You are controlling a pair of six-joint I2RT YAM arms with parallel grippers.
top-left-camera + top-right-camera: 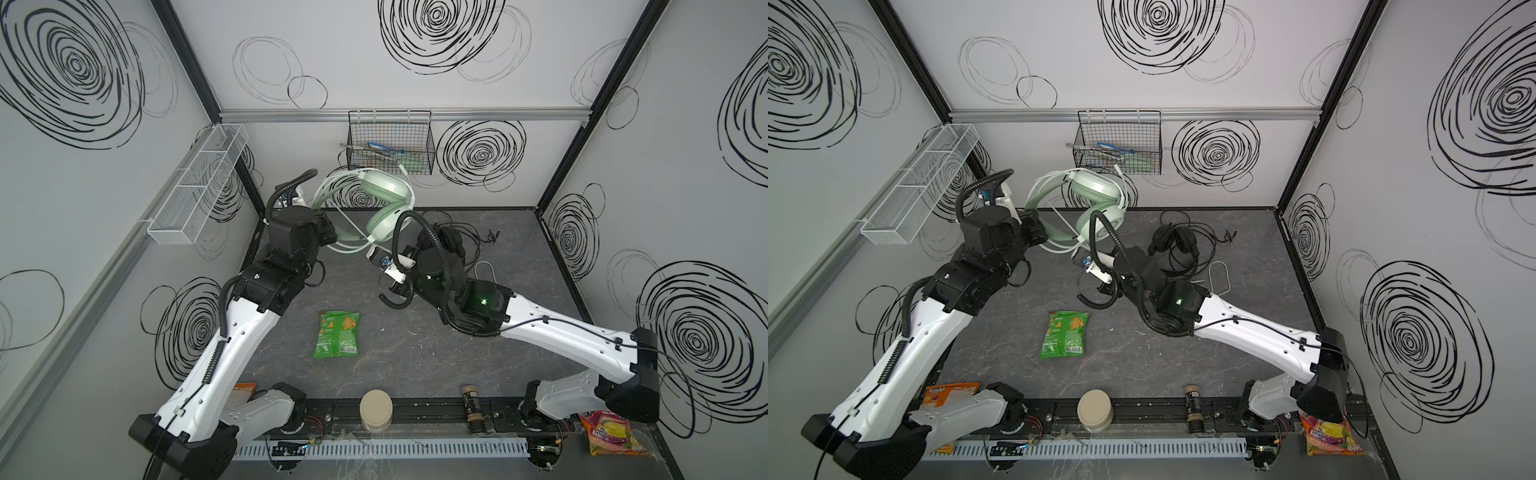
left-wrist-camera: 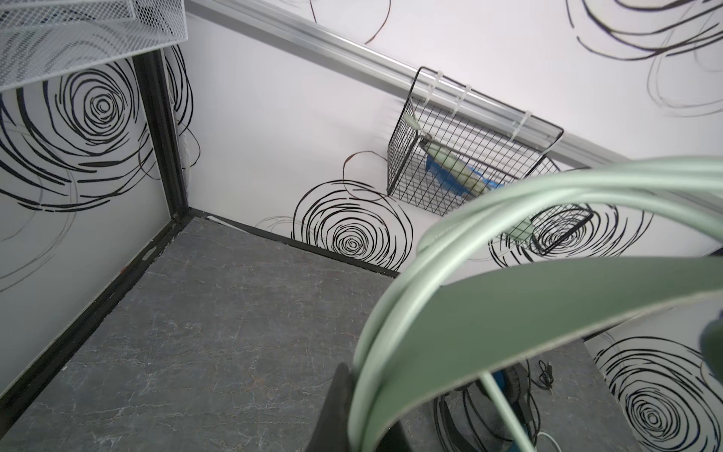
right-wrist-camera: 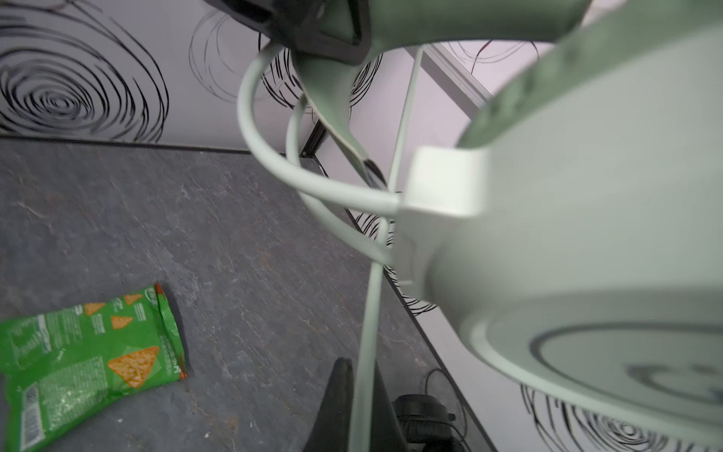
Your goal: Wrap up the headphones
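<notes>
Cable-winding step judged in progress: mint-green headset [image 1: 384, 193] is held above the table [image 1: 1142, 365], near the back wall.
Both top views: left gripper [image 1: 327, 232] clamped on it; black headset [image 1: 1173, 241] lies unwrapped behind the right arm. Left wrist: headband [image 2: 547, 309] between the jaws. Right wrist: right gripper [image 3: 360, 366] pinches the pale cable [image 3: 371, 305]; next, lead it round the headband.

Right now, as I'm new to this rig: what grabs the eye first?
The mint-green headphones hang mid-air near the back wall, left gripper shut on the headband, right gripper on the pale cable. The black headphones lie back right on the table; a green chip bag lies mid-table.
</notes>
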